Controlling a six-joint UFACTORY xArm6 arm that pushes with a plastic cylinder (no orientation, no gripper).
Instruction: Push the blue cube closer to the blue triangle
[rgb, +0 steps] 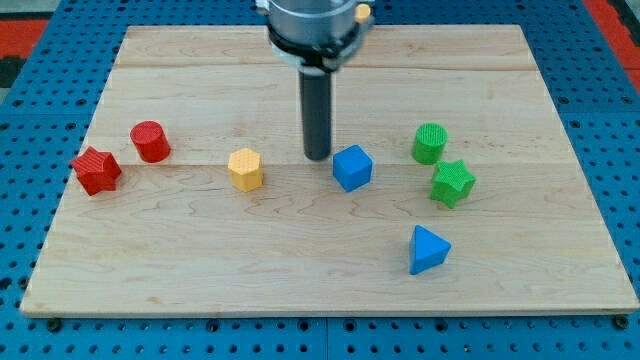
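The blue cube (352, 167) sits near the middle of the wooden board (200, 260). The blue triangle (428, 250) lies below and to the right of it, apart from it. My dark rod comes down from the view's top, and my tip (317, 157) rests on the board just left of the blue cube, slightly above its centre, very near its left side. Whether the tip touches the cube cannot be told.
A yellow hexagonal block (245, 169) lies left of my tip. A red cylinder (150, 141) and a red star-shaped block (96, 170) are at the left. A green cylinder (430, 143) and a green star-shaped block (452, 183) stand right of the cube.
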